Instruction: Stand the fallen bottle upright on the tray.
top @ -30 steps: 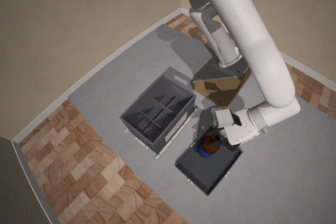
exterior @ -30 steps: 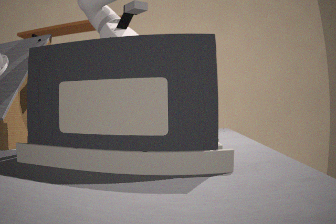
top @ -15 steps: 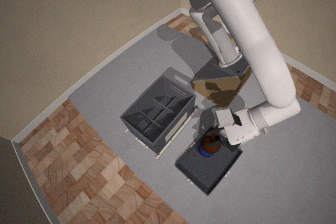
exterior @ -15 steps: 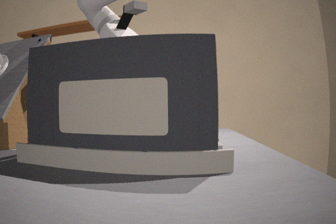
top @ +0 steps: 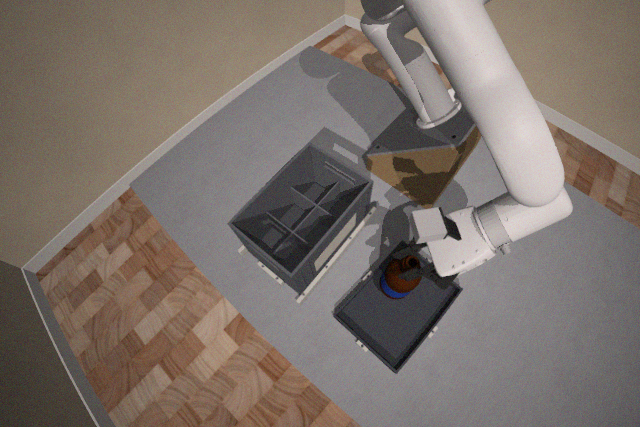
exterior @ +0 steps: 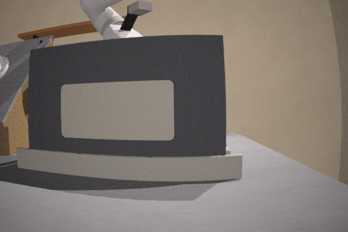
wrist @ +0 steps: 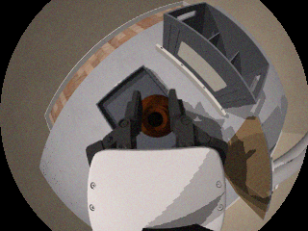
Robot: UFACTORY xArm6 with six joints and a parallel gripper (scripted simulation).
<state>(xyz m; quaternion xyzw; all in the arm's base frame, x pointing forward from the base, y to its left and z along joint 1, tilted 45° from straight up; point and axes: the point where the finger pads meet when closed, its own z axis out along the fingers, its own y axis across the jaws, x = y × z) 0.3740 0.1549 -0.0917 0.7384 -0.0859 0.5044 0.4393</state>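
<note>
The gripper (top: pixel 417 268) (wrist: pixel 155 98) is grasping the brown bottle (top: pixel 402 280) (wrist: pixel 156 129), which is looking nearly upright over the tray (top: pixel 397 331) (wrist: pixel 117 98); settling it, letting go and leaving it steady are seemingly remaining.

The gripper (wrist: pixel 155 98) is closed on the brown bottle (wrist: pixel 156 130), one dark finger on each side of it, the bottle's round dark mouth facing the camera. Behind the bottle lies the dark tray (wrist: pixel 115 96), its raised rim showing. The grey crate (wrist: pixel 243 94), with dividers inside and a pale panel on its side, stands near the tray, a pale strip (wrist: pixel 190 78) along its foot. A wooden block (wrist: pixel 252 168) is beside the gripper's white housing (wrist: pixel 144 183).
</note>
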